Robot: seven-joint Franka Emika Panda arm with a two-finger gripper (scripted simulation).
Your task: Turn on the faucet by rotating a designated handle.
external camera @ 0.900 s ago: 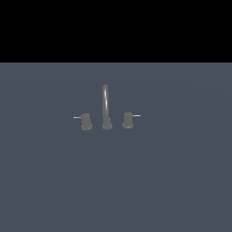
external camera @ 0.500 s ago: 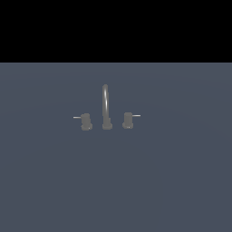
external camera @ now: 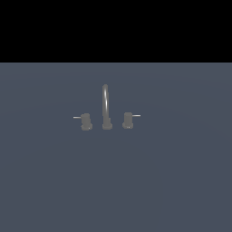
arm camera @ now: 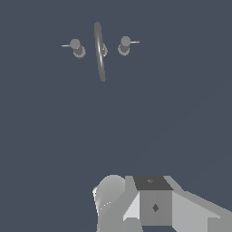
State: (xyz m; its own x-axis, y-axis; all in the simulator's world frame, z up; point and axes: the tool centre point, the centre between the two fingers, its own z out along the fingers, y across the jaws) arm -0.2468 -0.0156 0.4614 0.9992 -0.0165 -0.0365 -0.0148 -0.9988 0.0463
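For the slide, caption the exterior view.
Grey faucet on a slate surface, lever handles pointing outward; the designated handle untouched.

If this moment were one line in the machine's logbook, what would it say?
faucet: untouched | designated handle: lever points to exterior view's right | arm: absent from exterior view | tool: fingers unseen, far from faucet

The faucet (external camera: 106,108) looked like dull grey metal with a matt, smooth finish, its arched spout catching a faint sheen. The designated handle (external camera: 128,120) had the same dull grey body and a paler, smooth lever rod. The surface (external camera: 181,181) was flat, matt slate-blue, without texture.
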